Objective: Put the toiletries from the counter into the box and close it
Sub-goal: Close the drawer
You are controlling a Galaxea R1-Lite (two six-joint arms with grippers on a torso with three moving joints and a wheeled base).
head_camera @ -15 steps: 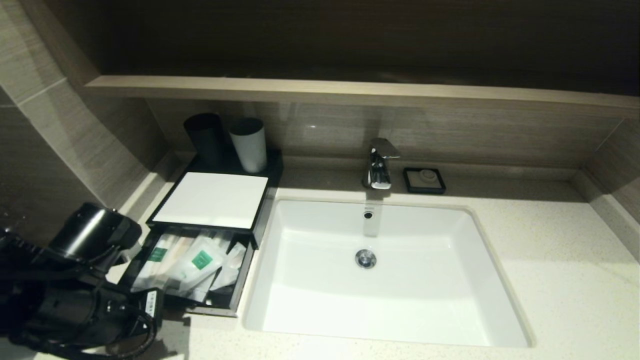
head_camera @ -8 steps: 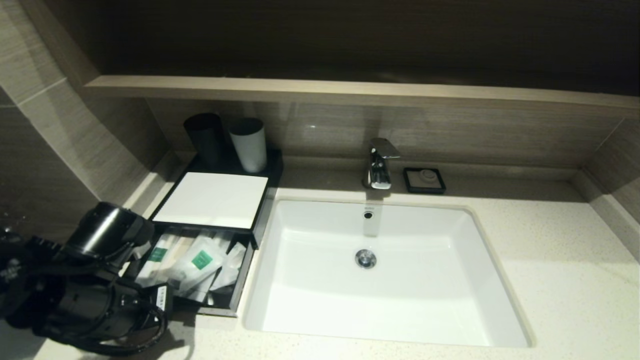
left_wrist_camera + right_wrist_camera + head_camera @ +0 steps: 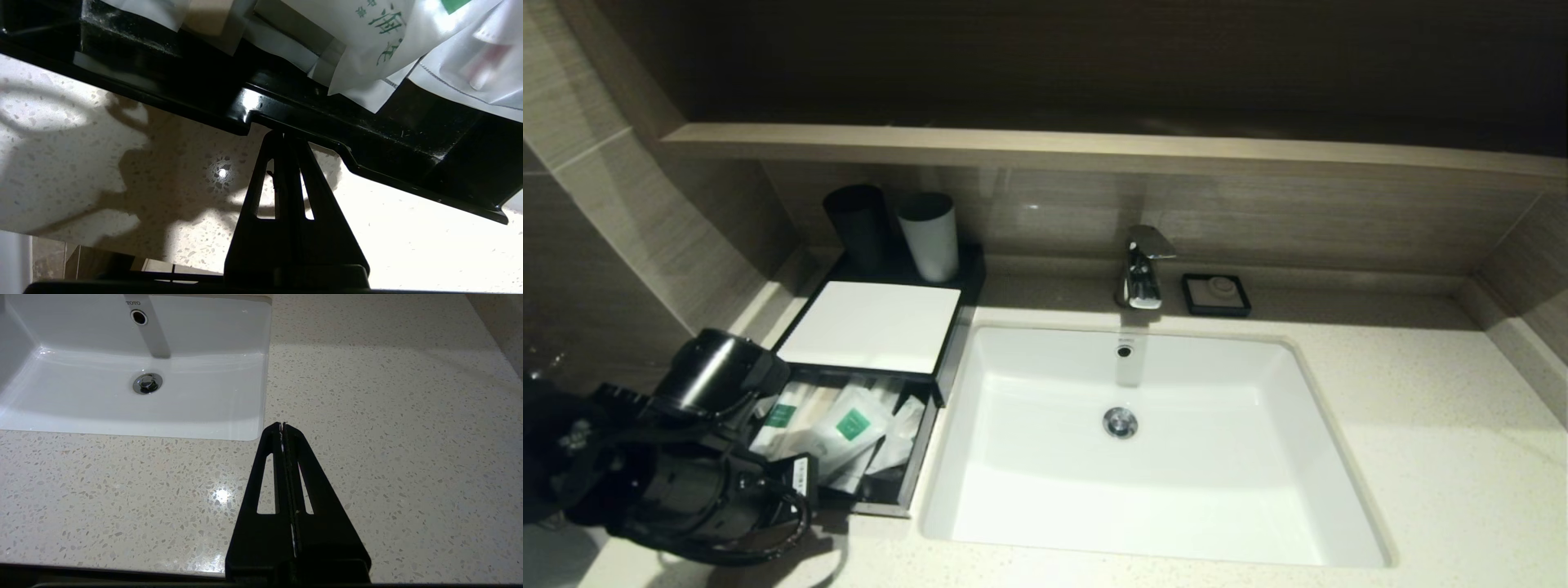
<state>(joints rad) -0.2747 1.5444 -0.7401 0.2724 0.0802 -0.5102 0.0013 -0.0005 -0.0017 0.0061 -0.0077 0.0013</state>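
speckled counter (image 3: 1421, 457), lower left of frame: box (image 3: 870, 327) drawer (image 3: 907, 482) holds toiletries (image 3: 849, 425); closed, empty left gripper (image 3: 284, 136) touches its front; right gripper (image 3: 282, 426) closed, empty.

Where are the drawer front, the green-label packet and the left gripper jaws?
drawer front (image 3: 367, 139), left wrist view, on its glossy black front edge.
green-label packet (image 3: 852, 424), head view, on the green square.
left gripper (image 3: 283, 136), left wrist view, at the shut tips against the drawer notch.
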